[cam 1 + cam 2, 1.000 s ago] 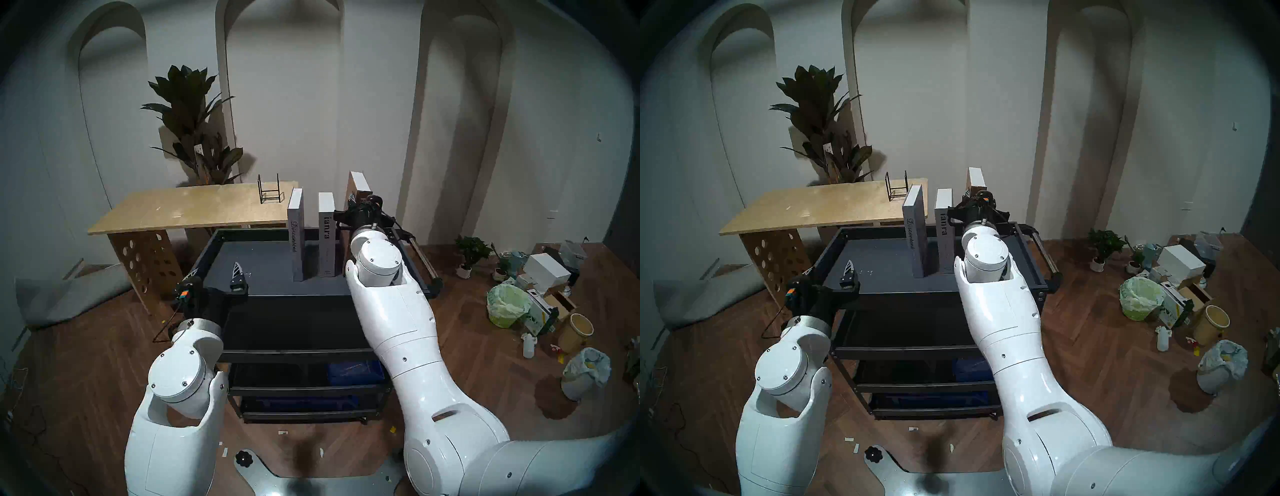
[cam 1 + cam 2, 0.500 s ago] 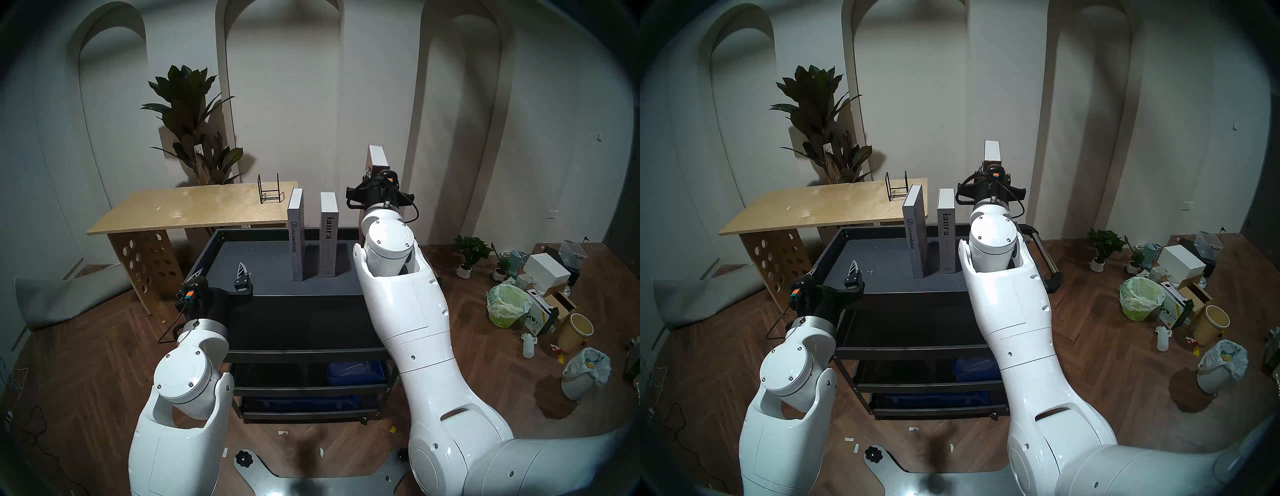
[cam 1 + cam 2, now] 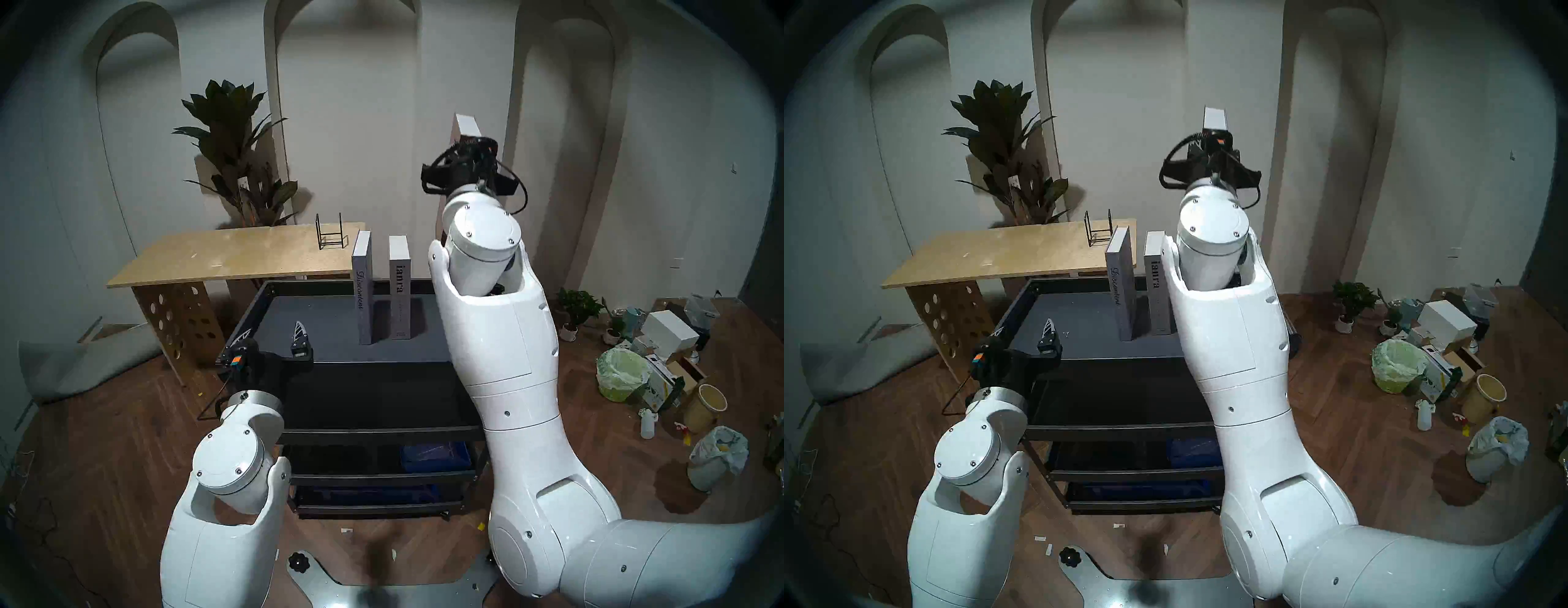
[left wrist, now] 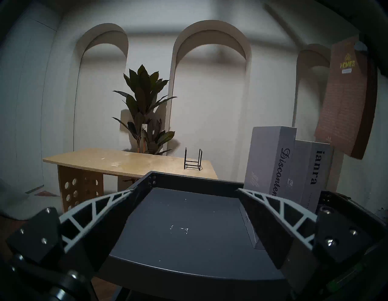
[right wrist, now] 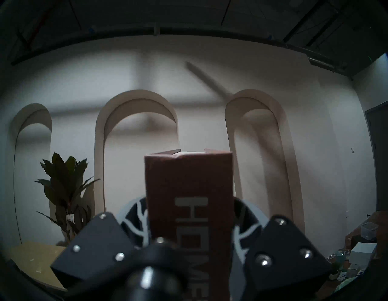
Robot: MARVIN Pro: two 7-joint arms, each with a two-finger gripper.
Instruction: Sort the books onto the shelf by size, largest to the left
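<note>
Brown HOMES book [image 5: 189, 199] is pinched by right tool [image 5: 190, 222], held high above shelf [image 3: 339, 369]. Next, judged: it is to be set left of Discontent book [image 3: 363, 293]. Left tool [image 4: 184, 210] is spread, empty.

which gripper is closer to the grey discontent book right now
Left. The left gripper hovers open over the cart's top tray, left of the Discontent book. The right gripper is raised well above it, clamping the brown HOMES book.

I count three books [image 4: 270, 166], one black cart [image 3: 271, 297], one wooden table [image 3: 237, 254], one wire rack [image 3: 330, 233], two grippers [image 4: 186, 201].
</note>
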